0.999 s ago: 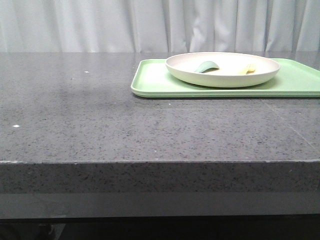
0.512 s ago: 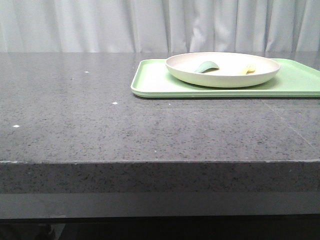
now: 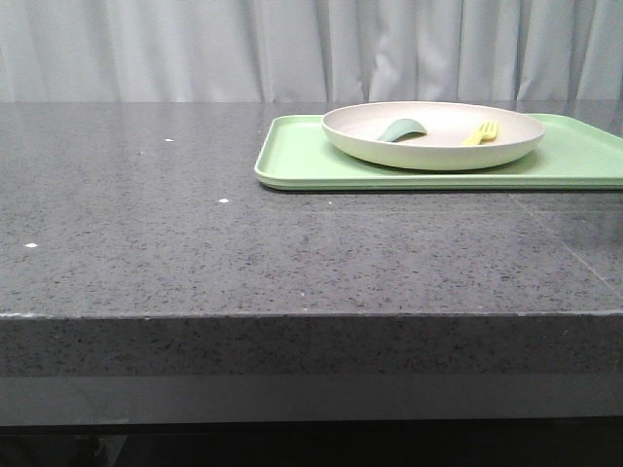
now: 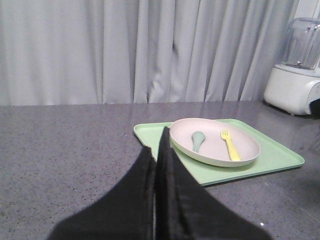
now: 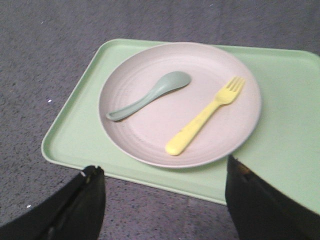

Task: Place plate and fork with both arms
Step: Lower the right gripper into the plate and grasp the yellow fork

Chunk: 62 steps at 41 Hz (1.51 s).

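The cream-white plate (image 3: 433,134) sits on a light-green tray (image 3: 302,161) at the back right of the table. It also shows in the left wrist view (image 4: 215,145) and the right wrist view (image 5: 150,130). The pale yellow fork (image 5: 206,115) lies in the plate, also seen from the front (image 3: 481,133) and in the left wrist view (image 4: 230,145). A grey-green spoon (image 5: 150,95) lies beside it. My left gripper (image 4: 155,150) is shut and empty, short of the tray. My right gripper (image 5: 165,172) is open and empty above the tray's near edge. Neither arm shows in the front view.
The tray (image 5: 285,125) takes up the back right of the dark speckled table (image 3: 195,233). A white blender (image 4: 295,70) stands at the table's far right in the left wrist view. Grey curtains hang behind the table.
The fork in the plate shows more sharply in the front view now than in the earlier frames. Nothing else has visibly moved.
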Motion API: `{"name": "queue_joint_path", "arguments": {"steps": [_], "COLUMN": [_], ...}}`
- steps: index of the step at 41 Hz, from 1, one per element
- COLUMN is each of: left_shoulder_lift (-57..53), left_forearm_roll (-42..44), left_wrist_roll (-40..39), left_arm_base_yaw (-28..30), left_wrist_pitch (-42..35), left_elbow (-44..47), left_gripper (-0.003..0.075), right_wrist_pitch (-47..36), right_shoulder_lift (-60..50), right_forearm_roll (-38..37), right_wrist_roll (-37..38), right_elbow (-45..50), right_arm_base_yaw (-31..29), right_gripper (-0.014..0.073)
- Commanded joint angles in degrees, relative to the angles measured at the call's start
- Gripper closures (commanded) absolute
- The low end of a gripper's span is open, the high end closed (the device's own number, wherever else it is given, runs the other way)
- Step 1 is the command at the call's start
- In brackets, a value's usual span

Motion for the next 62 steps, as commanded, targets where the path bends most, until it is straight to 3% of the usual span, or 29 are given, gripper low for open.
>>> {"name": "queue_joint_path", "arguments": {"steps": [1, 8, 17, 28, 38, 62], "left_shoulder_lift": [0.06, 0.06, 0.06, 0.06, 0.06, 0.06], "left_forearm_roll": [-0.01, -0.01, -0.01, -0.01, -0.01, -0.01], "left_wrist_roll": [0.01, 0.01, 0.01, 0.01, 0.01, 0.01], "left_arm_base_yaw": [0.11, 0.11, 0.11, 0.11, 0.11, 0.11], "left_wrist_pitch": [-4.34, -4.34, -4.34, -4.34, -4.34, -4.34], "left_elbow": [-1.39, -1.39, -1.39, -1.39, -1.39, -1.34], "left_gripper": [0.0738, 0.0738, 0.0738, 0.0738, 0.0738, 0.0738], "right_wrist_pitch": [0.22, 7.83, 15.87, 23.00, 26.54, 24.70], "right_shoulder_lift": [6.29, 17.86, 29.26, 40.35, 45.97, 47.12], "right_forearm_roll": [0.92, 1.03, 1.03, 1.03, 1.03, 0.14], "right_wrist_roll": [-0.19, 3.90, 8.42, 12.86, 17.23, 17.23], "right_elbow": [-7.10, -18.33, -30.44, -41.19, -45.64, -45.71], "right_arm_base_yaw": [1.43, -0.07, -4.21, -4.69, -4.69, -5.34], "right_gripper": [0.0062, 0.0067, 0.0171, 0.0171, 0.0171, 0.0171]}}
